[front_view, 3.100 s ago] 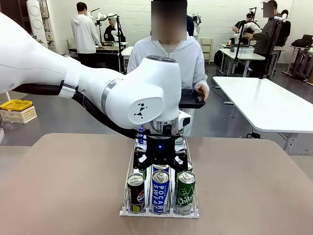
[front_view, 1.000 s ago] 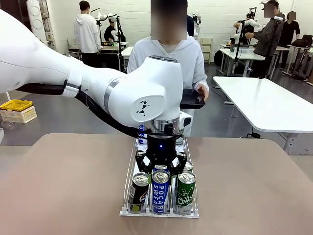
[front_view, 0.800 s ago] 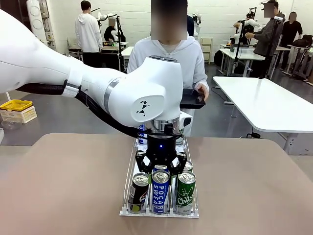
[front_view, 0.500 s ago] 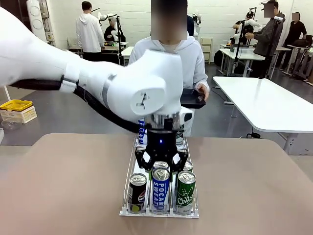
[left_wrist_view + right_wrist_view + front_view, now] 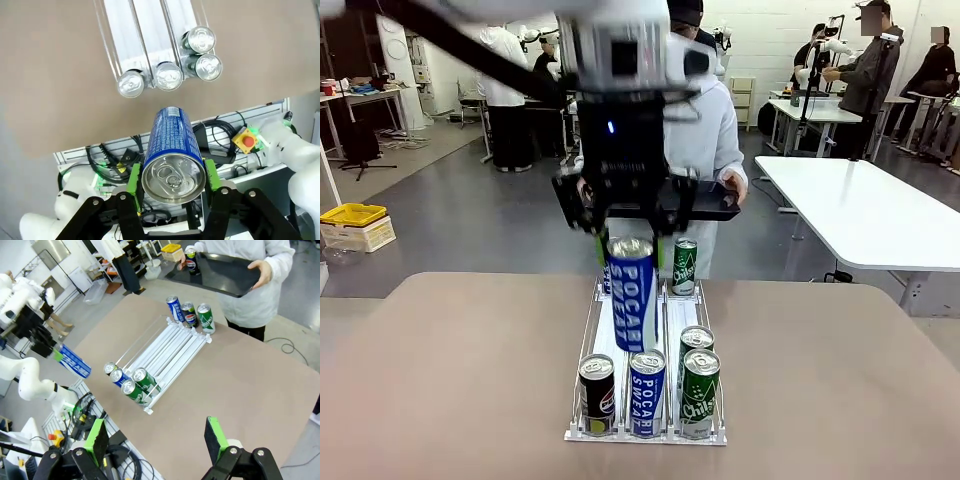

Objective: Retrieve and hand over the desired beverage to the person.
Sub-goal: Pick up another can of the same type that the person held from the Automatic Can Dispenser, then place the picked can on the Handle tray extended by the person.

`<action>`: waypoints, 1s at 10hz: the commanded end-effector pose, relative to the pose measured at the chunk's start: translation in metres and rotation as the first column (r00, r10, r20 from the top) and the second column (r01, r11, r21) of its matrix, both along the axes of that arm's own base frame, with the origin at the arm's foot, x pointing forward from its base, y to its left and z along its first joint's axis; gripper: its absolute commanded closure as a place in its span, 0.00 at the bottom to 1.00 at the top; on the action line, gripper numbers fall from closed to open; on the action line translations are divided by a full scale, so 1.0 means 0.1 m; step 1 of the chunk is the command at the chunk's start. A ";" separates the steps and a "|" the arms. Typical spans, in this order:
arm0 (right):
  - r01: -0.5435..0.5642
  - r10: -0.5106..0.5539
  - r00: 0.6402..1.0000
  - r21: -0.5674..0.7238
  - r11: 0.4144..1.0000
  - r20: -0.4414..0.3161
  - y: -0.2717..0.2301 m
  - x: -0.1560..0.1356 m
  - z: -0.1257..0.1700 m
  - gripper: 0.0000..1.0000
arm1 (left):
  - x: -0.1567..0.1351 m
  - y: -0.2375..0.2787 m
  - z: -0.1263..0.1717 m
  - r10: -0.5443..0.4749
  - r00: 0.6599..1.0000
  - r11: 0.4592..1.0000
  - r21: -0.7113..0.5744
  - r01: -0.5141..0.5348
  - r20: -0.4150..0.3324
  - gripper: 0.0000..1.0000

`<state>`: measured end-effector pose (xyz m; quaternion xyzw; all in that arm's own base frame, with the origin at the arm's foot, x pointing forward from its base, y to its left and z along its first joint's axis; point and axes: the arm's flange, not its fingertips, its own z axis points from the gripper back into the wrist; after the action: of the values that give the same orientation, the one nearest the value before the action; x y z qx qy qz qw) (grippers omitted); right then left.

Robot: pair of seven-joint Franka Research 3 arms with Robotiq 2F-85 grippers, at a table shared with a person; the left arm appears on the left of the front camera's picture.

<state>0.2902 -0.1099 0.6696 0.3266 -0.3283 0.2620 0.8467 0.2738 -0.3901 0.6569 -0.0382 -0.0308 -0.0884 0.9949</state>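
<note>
Front camera low across table [image 5: 440, 380], both wrist cameras high looking down, sharing can rack [image 5: 170, 352]

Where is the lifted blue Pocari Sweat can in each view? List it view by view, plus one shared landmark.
Front: blue can, centre, hanging from the left gripper.
Left wrist: bottom centre, between the green pads.
Right wrist: far left, tilted.
Shared landmark: the can rack.
</note>
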 end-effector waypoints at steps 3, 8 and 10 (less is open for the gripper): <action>-0.020 0.019 1.000 0.031 0.999 0.021 0.01 0.02 0.00 0.00 | 0.36 0.12 0.44 -0.023 0.996 1.000 -0.007 0.024 0.090 1.00; -0.020 0.019 1.000 0.031 0.999 0.021 0.01 0.02 0.00 0.00 | 0.50 0.21 0.37 -0.019 0.998 1.000 0.000 0.019 0.064 1.00; -0.020 0.019 1.000 0.031 0.999 0.021 0.01 0.02 0.00 0.00 | 0.50 0.21 0.37 -0.019 0.998 1.000 0.000 0.019 0.064 1.00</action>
<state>0.2902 -0.1099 0.6696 0.3266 -0.3283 0.2620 0.8467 0.3270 -0.3694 0.6910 -0.0350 -0.0580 -0.1027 0.9924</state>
